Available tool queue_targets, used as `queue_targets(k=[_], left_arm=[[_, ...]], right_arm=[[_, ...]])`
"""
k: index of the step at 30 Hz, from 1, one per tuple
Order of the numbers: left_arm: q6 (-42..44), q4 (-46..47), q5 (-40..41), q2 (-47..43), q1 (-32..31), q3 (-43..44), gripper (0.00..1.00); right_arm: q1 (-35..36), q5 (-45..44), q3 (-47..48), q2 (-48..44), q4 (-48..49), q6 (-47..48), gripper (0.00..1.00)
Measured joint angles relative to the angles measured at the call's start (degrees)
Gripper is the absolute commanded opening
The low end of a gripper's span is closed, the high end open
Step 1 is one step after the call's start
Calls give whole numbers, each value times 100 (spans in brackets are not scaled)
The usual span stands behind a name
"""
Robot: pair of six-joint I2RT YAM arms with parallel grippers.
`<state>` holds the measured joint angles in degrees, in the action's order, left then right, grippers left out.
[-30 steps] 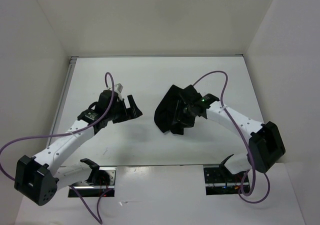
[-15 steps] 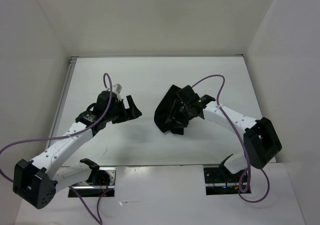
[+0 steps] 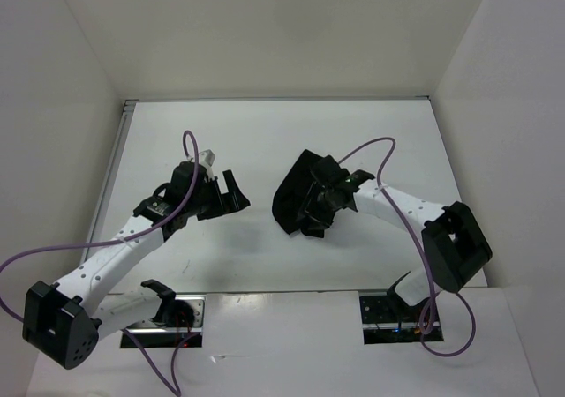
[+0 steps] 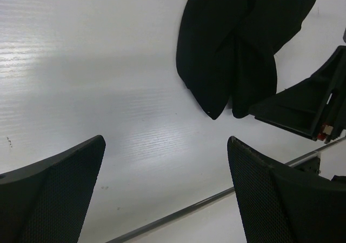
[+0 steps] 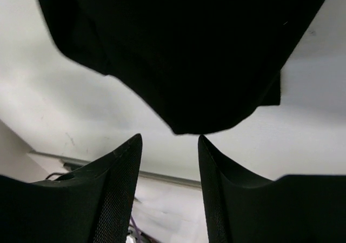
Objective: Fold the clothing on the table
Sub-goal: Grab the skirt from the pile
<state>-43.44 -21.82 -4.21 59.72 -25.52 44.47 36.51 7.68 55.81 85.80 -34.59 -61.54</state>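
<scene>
Hovering the right gripper [image 5: 168,140] low at one end of the clothing [image 5: 184,48], with fingers standing partly apart, a clear gap showing between them and nothing pinched there. Seeing the dark hem just beyond the fingertips, not inside the gap.

Holding the left gripper [image 3: 235,192] spread wide and empty, well apart from the clothing on its left side.

Working over a white table [image 3: 265,132] boxed in by white walls [image 3: 265,35]. Reaching in from the near edge with both arms, the right arm [image 3: 397,207] bending leftward onto the clothing and the left arm [image 3: 124,243] stopping short at mid-table.

Finding the clothing a little right of centre, bunched into a narrow black heap of overlapping lobes. Lying with its long axis running far to near, bulging somewhat to the left at the near end.

Judging the right arm far the nearer, already over the heap's right side, so probably needing only to close on the hem. Judging the left gripper to face the heap's left edge across bare table, with nothing standing between.

Noting the right arm's cable [image 3: 375,141] arching just beside the heap's far right, above the table and likely no hindrance. Noting also the metal strip [image 4: 189,205] along the table's near edge, well clear of the cloth.
</scene>
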Motion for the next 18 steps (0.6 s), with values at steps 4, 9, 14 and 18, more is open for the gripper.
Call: queue_targets(k=[4, 9, 14, 18], left_arm=[[0, -2, 0, 0, 0, -2, 100], [0, 0, 0, 0, 0, -2, 100], [0, 2, 0, -28, 0, -13, 100], [0, -2, 0, -48, 0, -35, 100]], right_arm=[[35, -286, -44, 245, 7, -68, 50], [149, -684, -44, 365, 9, -120, 42], [155, -1058, 28, 365, 46, -155, 18], [155, -1346, 131, 365, 74, -149, 2]])
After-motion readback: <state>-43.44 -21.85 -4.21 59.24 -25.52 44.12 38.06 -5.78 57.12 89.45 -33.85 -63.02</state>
